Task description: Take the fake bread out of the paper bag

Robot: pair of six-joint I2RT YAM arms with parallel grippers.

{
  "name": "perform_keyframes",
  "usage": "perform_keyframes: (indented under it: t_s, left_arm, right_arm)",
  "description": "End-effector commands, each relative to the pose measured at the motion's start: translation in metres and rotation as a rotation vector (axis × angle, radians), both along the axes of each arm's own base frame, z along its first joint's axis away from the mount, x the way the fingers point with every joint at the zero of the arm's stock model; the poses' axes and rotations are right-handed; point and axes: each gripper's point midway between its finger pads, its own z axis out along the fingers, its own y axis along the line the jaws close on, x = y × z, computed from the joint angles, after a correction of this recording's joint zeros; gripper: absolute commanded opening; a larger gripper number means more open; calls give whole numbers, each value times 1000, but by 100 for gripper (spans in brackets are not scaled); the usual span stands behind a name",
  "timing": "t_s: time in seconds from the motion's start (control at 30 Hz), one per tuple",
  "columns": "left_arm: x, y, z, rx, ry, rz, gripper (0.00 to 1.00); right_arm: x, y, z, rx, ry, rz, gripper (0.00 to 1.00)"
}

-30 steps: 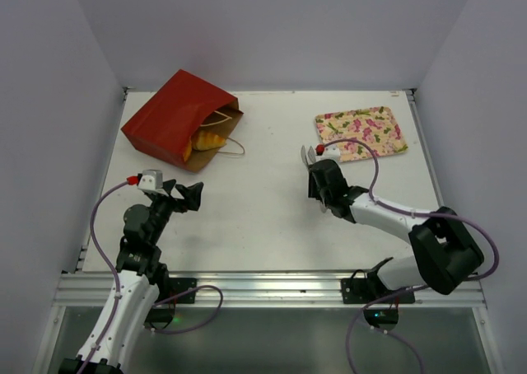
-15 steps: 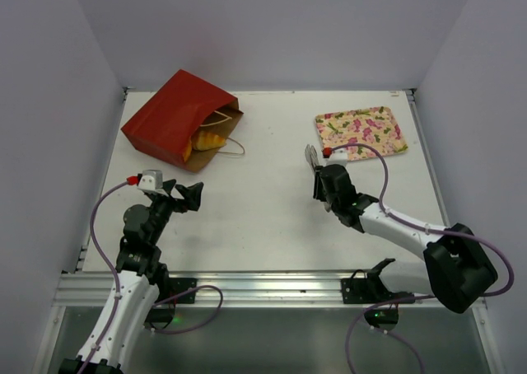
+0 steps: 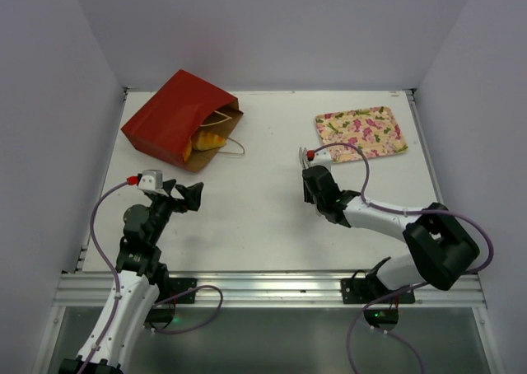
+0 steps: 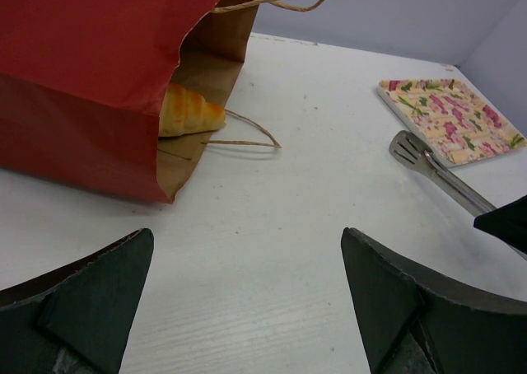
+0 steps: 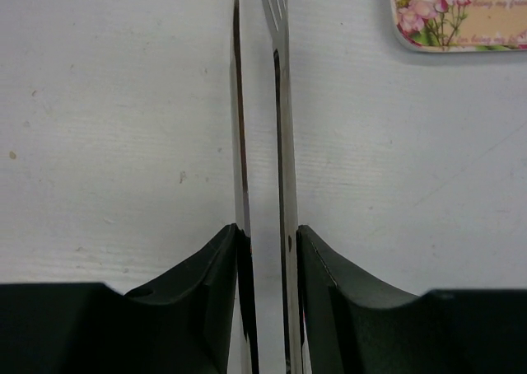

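The red paper bag [image 3: 169, 114] lies on its side at the back left, its brown mouth facing right. The fake bread [image 3: 206, 139], a golden croissant, sits just inside the mouth; the left wrist view shows the bread [image 4: 188, 110] half hidden by the bag [image 4: 82, 53]. My left gripper [image 3: 185, 197] is open and empty, in front of the bag and apart from it. My right gripper [image 3: 311, 184] is mid-table, shut on metal tongs [image 5: 280, 102] whose two arms run between its fingers. The tongs' tip [image 4: 416, 151] points away from me.
A pink-flowered tray [image 3: 361, 133] lies at the back right, beyond the tongs' tip. The bag's tan loop handle [image 3: 235, 147] lies flat on the white table. Grey walls enclose the table on the left, back and right.
The right gripper drifted right, then came back left, and its jaws narrowed a little on the tongs. The left arm, bag and bread have not moved.
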Motion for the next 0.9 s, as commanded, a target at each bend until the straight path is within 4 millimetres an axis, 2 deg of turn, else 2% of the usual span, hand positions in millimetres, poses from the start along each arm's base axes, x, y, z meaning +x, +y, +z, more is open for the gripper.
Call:
perform_keyframes:
  t_s: [0.0,0.17,0.43,0.53,0.67,0.87]
  left_arm:
    - [0,-4,10,-5,-42,-19,100]
    - [0,-3,10,-5,-42,-18,100]
    - [1,-3,9,-5,-39,-18,100]
    - [1,-3,9,-5,-39,-16,100]
    - [0,-4,9,-5,-39,-19,100]
    - [1,-5,9,-5,-36,-25,100]
  right_arm:
    - [13,12,17,-24,-58,-30,38]
    - [15,13,11,-53,-47,-44,41]
    - [7,20,-21,-33,53,-54,43]
    - [3,22,-27,-20,70,-55,43]
    - [3,23,-29,-15,77,-55,44]
    - [1,24,-32,-14,90,-52,51]
